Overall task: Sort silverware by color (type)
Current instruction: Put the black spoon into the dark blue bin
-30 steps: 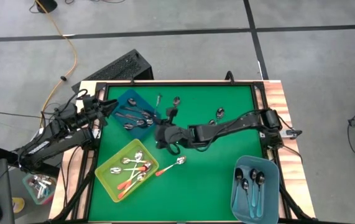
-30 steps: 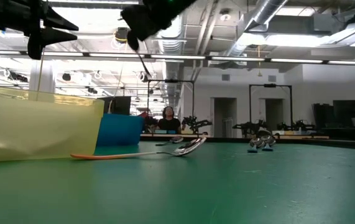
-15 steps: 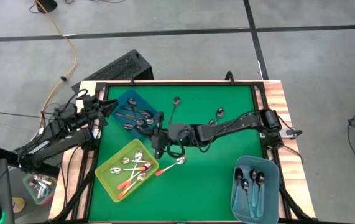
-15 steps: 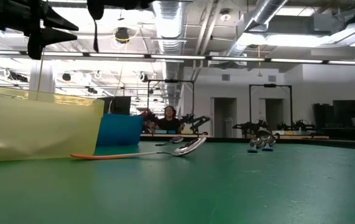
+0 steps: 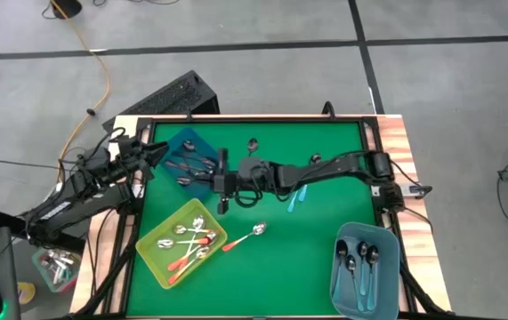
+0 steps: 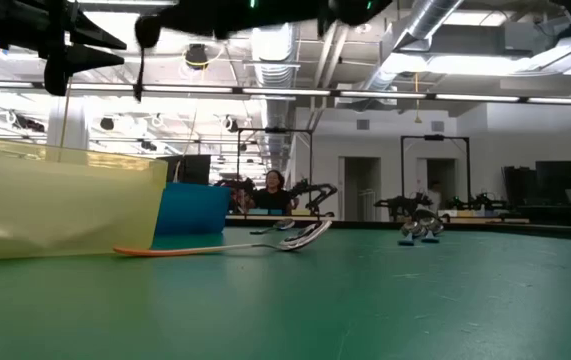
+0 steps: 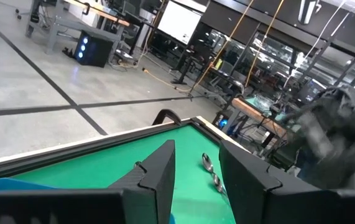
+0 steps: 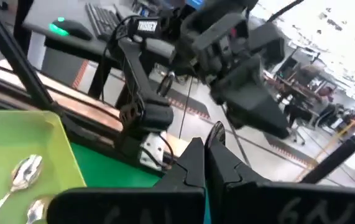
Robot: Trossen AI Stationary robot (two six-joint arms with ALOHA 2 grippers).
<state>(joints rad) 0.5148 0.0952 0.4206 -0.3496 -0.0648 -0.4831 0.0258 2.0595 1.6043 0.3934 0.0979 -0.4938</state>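
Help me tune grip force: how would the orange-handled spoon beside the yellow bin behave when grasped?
The orange-handled spoon looks thin and rigid, probably light. It lies low on the mat, so pinching may slip; its curved bowl may let it rock. The right gripper holds a dark spoon by the blue bin; the left gripper waits.

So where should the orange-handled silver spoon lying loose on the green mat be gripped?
Grip the orange-handled silver spoon mid-handle, coming straight down with fingers across it. It lies flat on open green mat, and its handle tip points at the yellow-green plastic bin, so stay towards the bowl side.
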